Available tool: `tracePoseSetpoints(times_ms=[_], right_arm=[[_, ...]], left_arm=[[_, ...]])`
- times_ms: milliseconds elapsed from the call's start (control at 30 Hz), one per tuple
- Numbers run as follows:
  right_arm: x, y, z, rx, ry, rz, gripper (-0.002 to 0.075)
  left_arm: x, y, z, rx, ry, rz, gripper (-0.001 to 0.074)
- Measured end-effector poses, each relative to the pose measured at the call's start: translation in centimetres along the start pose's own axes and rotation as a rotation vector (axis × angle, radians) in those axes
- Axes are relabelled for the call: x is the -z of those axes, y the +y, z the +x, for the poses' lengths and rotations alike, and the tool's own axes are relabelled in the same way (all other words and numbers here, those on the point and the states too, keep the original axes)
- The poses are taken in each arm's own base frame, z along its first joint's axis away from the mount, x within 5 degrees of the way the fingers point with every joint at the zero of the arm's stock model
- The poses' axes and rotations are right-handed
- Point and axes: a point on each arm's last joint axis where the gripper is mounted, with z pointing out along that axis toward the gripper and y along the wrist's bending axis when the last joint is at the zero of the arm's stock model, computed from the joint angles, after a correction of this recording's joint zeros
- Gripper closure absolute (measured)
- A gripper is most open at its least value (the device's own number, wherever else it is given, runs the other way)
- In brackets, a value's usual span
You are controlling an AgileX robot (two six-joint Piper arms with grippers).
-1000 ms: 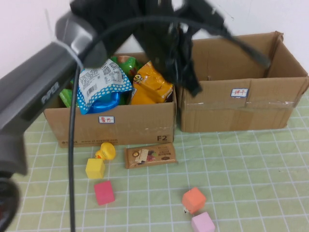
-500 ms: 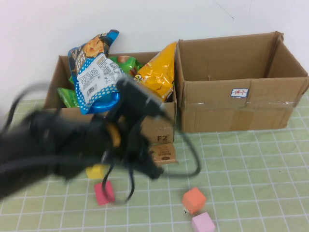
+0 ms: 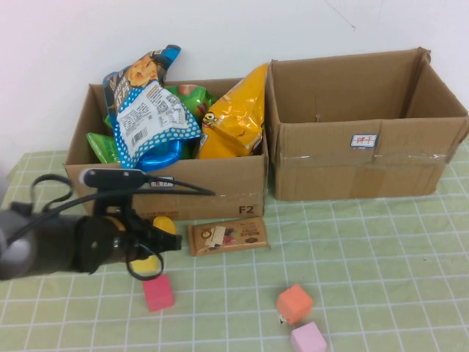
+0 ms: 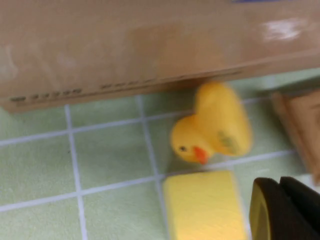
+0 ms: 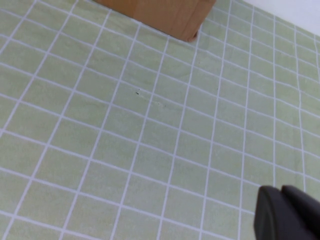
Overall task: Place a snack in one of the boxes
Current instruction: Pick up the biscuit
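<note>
- The left gripper (image 3: 150,246) is low over the green checked mat (image 3: 381,257), in front of the left box (image 3: 220,192). It sits right at the yellow duck (image 3: 163,225) and the yellow block (image 4: 202,205).
- I cannot tell if the left gripper's fingers are apart or together. The arm is in the way from above, and the wrist view only shows a dark tip at the corner.
- In the left wrist view, the duck (image 4: 215,125) is just beside the yellow block, and it is close to the box wall (image 4: 140,45).
- The brown snack bar (image 3: 228,236) lies flat on the mat. It is just in front of the left box, beside the duck. Nothing holds it.
- The left box is full of snack bags. A blue and white bag (image 3: 150,121) and an orange bag (image 3: 234,117) stick up out of it. Green packs (image 3: 102,147) lie inside too.
- The right box (image 3: 366,158) stands touching the left box. It has a small white label on its front.
- A pink block (image 3: 158,292) lies on the mat near the left arm. An orange block (image 3: 294,303) and a light purple block (image 3: 308,338) lie close together, well apart from the pink one.
- The right gripper (image 5: 287,212) only shows as a dark tip in its own wrist view, over bare mat, with a corner of a cardboard box (image 5: 165,15) far off. I cannot tell if it is spread or pressed together.
</note>
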Motion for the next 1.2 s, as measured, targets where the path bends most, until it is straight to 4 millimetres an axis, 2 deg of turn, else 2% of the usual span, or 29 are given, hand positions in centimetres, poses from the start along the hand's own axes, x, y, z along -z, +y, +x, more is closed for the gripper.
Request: tracePoseSetpoints(times_ms=[133, 233, 467, 833, 1033, 1200], right_arm=[[0.0, 0.0, 0.0, 0.000, 0.000, 0.000, 0.0721], [0.0, 0.0, 0.0, 0.000, 0.000, 0.000, 0.0721], [0.0, 0.0, 0.0, 0.000, 0.000, 0.000, 0.0721], [0.0, 0.0, 0.0, 0.000, 0.000, 0.000, 0.0721], [0.0, 0.0, 0.0, 0.000, 0.000, 0.000, 0.0721], [0.0, 0.0, 0.0, 0.000, 0.000, 0.000, 0.0722]], left_arm=[[-2.3, -0.6, 0.1, -0.021, 0.081, 0.000, 0.0736], [-2.8, -1.6, -0.2, -0.036, 0.067, 0.018, 0.0736], [-3.5, -2.8, -1.9, -0.040, -0.152, 0.059, 0.0736], [-7.0, -2.9, 0.5, -0.068, -0.160, 0.061, 0.0736], [-7.7, -3.1, 0.3, -0.100, -0.276, 0.086, 0.0736], [-8.5, -3.5, 1.0, -0.150, -0.280, 0.146, 0.0736]])
